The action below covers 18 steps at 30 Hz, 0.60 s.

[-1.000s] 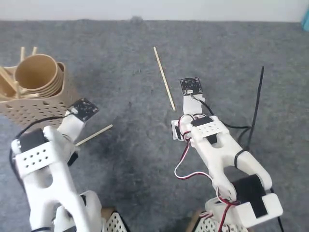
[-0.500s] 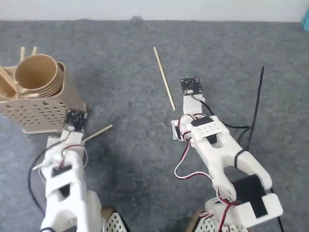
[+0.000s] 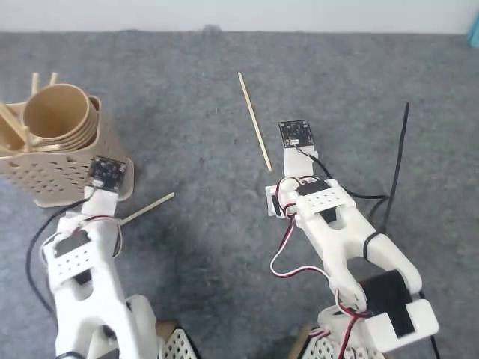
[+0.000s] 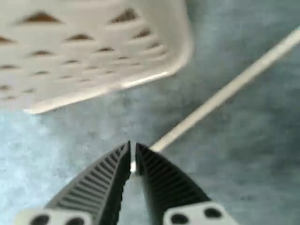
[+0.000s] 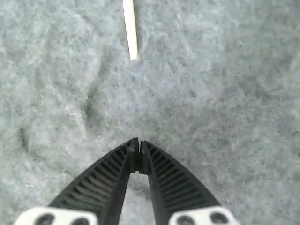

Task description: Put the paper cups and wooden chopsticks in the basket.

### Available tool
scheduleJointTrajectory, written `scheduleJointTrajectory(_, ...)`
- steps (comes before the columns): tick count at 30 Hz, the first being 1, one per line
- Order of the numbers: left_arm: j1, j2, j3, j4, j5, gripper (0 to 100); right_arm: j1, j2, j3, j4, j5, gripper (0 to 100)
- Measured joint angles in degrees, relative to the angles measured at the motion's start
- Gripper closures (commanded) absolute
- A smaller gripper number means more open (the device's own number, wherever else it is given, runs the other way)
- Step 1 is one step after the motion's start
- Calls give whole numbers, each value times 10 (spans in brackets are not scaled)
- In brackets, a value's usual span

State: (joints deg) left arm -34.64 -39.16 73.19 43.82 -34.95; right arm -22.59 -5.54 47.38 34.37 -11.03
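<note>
cups in basket (left), chopstick beside

High camera overlooks the table; wrist cameras face it closely, the left sharing the basket.

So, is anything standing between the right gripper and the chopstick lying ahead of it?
Nothing visible does. Just bare grey carpet lies between the right gripper and the near end of the chopstick.
</note>
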Motion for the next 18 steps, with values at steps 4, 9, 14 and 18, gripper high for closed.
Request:
scheduleJointTrajectory(4,10,0,-5,8,-3,988,0,0,0,3,0,991)
scheduleJointTrajectory(9,13,0,40,-44,-3,988,0,0,0,6,0,991)
scheduleJointTrajectory(14,15,0,77,-149,-3,988,0,0,0,6,0,991)
scheduleJointTrajectory(18,17,0,77,-126,-3,988,0,0,0,6,0,991)
